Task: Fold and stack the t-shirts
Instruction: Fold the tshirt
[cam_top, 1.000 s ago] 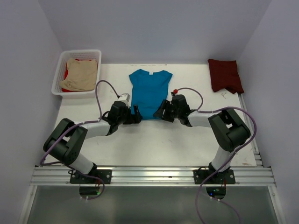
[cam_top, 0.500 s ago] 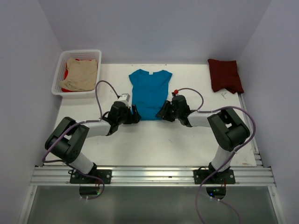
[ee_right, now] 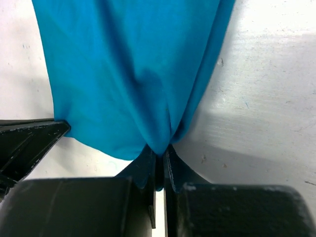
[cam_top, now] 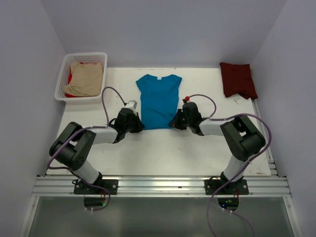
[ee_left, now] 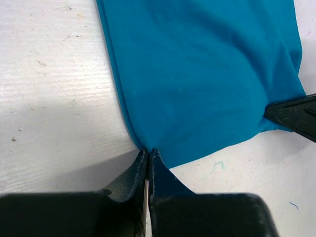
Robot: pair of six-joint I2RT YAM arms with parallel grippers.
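A teal-blue t-shirt (cam_top: 158,98) lies flat on the white table, collar and small white label at the far end. My left gripper (cam_top: 139,125) is shut on the shirt's near left hem corner (ee_left: 148,150). On the opposite side, my right gripper (cam_top: 173,123) is shut on the near right hem corner (ee_right: 160,150), with cloth bunched between its fingers. The right gripper's dark fingers (ee_left: 294,116) show at the right edge of the left wrist view. A folded dark maroon t-shirt (cam_top: 238,79) rests at the far right. Beige (cam_top: 85,79) and red (cam_top: 70,79) t-shirts sit in the basket.
A white lattice basket (cam_top: 61,79) stands at the table's far left corner. Pale walls close in the table on the left, back and right. A metal rail (cam_top: 158,185) runs along the near edge by both arm bases.
Both grippers have closed on the teal shirt's two near hem corners; a second ago they stood open at those corners.
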